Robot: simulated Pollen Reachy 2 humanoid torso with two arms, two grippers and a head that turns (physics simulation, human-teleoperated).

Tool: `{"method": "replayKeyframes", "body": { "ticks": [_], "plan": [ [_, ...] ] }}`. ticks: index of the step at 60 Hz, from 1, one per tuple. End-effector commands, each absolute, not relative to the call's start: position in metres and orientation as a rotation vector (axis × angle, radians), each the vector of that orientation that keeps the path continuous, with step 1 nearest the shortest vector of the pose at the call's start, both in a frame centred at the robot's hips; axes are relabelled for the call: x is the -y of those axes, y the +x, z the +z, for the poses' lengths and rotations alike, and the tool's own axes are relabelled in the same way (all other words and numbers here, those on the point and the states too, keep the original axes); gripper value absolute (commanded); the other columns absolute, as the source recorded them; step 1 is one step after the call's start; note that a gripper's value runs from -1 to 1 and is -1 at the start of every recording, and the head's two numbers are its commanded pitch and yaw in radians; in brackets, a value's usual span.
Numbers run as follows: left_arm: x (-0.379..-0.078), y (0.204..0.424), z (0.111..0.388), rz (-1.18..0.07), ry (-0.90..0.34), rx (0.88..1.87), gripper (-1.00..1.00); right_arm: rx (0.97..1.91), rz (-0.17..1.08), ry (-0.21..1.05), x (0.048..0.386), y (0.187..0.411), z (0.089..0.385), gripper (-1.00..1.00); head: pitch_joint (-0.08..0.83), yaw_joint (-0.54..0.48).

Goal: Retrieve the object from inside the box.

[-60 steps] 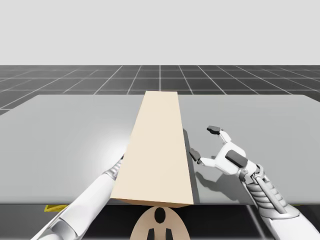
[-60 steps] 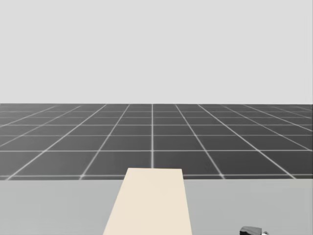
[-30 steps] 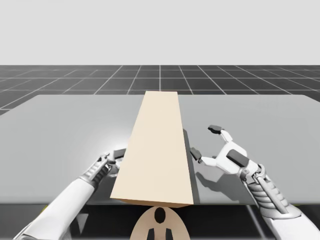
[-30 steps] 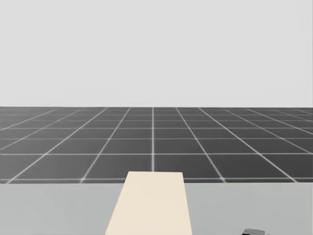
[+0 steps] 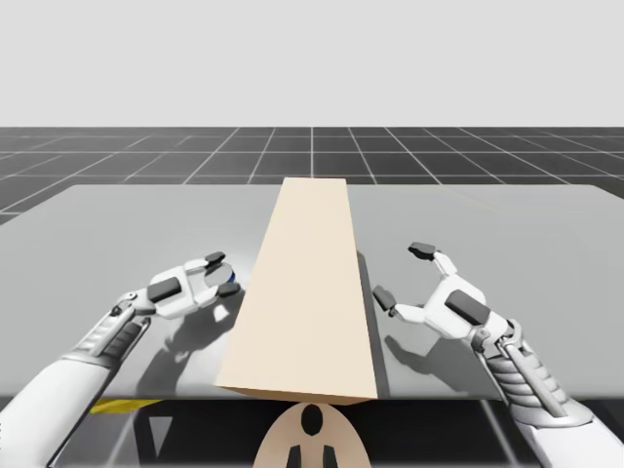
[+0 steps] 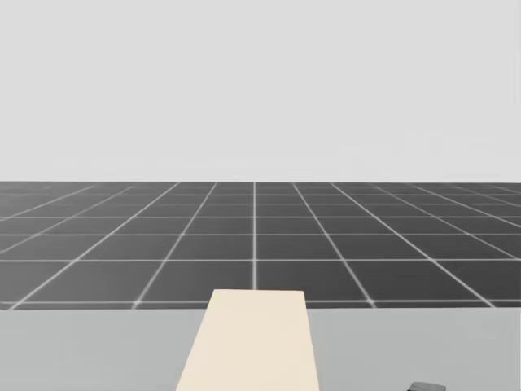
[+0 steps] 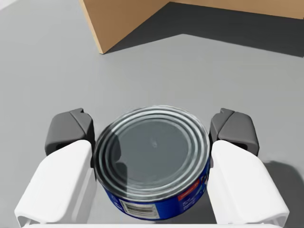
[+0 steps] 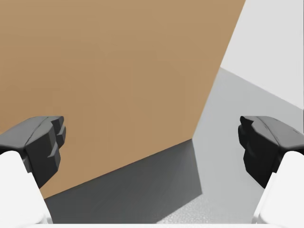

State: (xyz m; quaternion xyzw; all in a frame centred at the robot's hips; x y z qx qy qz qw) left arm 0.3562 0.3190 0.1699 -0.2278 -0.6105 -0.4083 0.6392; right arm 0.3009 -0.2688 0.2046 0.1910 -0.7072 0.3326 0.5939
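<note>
Your left gripper (image 7: 152, 128) is clamped on a short round can (image 7: 152, 161). One dark fingertip pad presses each side of the can, and the white fingers run back along its wall. In the high view the left gripper (image 5: 216, 276) hangs just beside the left side of the long tan box (image 5: 307, 292), with a sliver of the blue can (image 5: 227, 289) showing at its tips. Its shadow falls on the grey table (image 5: 117, 234) underneath, so the can seems to be held off the surface rather than resting on it.

The can is low and wide. Its silver lid is ringed with concentric ridges, and its blue label has a white patch near the bottom. The lid faces the wrist camera and looks level and undented.

As for progress, the main work looks done. The can is outside the box, whose corner (image 7: 123, 19) sits ahead of the gripper and apart from it. What seems left is to carry the can clear and set it down.

Your right gripper (image 5: 402, 275) has its fingers spread wide and holds nothing. It sits close to the box's right side, facing the brown wall (image 8: 104, 71), with no visible contact.
</note>
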Motion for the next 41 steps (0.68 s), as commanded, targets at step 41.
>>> {"method": "replayKeyframes", "body": {
  "ticks": [41],
  "plan": [
    [-0.363, 0.387, 0.379, -0.944, -0.216, 1.711, 1.0, 1.633, 0.752, 0.433, 0.274, 0.303, 0.205, -1.0, 0.006, -0.02]
  ]
}}
